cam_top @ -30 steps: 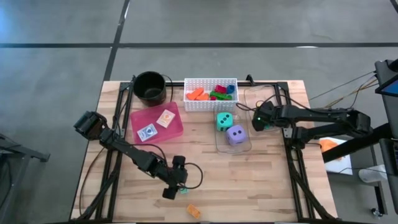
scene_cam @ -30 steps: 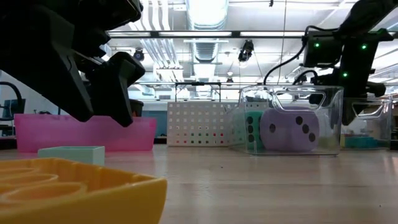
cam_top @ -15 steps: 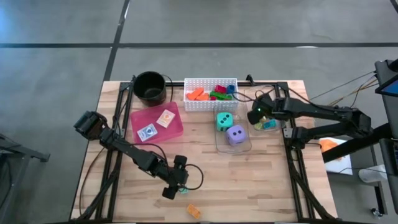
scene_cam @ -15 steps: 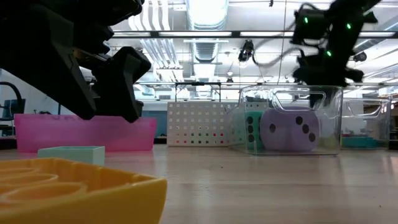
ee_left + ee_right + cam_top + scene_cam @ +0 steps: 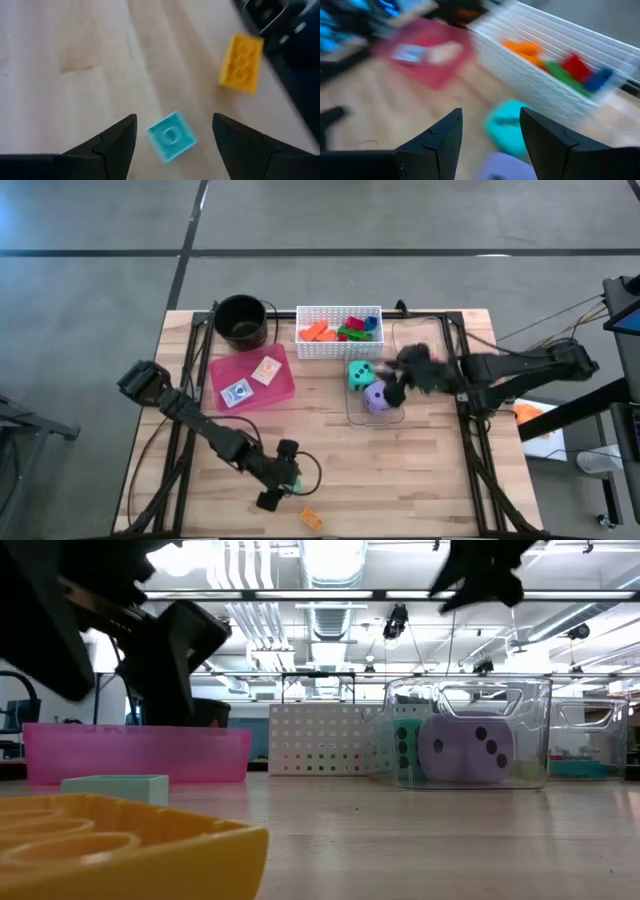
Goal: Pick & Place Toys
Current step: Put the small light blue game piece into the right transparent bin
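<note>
1. Hovering over the near part of the surface (image 5: 400, 480), the left gripper (image 5: 172, 132) has its jaws apart and empty, straddling a small teal block (image 5: 171, 136); a yellow block (image 5: 241, 62) lies just nearer than it.
2. The step judged in hand is picking up that teal block; the next move calls for lowering and closing squarely on it.
3. Farther off, the right gripper (image 5: 490, 132), jaws apart and empty, hangs over the clear bin (image 5: 352, 405) holding the teal die (image 5: 359, 375) and purple die (image 5: 374, 397).
4. A second earlier it was right of that bin; the left gripper has shifted nearer.
</note>
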Available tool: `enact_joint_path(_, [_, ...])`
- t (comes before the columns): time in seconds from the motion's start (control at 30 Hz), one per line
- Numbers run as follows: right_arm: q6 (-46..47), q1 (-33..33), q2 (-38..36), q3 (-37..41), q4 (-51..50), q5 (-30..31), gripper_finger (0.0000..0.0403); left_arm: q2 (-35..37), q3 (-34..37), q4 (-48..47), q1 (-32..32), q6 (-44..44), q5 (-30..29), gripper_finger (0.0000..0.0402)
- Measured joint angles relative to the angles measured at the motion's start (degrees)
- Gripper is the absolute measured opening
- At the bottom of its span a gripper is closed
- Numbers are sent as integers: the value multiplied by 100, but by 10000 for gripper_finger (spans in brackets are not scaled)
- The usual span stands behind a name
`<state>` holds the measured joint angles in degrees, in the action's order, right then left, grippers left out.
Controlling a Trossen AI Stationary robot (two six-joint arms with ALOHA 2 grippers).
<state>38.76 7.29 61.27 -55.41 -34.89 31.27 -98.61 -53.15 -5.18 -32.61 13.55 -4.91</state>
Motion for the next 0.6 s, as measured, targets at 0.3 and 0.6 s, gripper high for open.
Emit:
enact_joint_path(0.3, [-711,1981,715,635,2406,422,199,-314,5,341,-365,1141,-932,264])
enact_joint_path(0.6, [-1268,2510,2079,574,3512,794,199,-416,9,245,-648,1675,-1794,264])
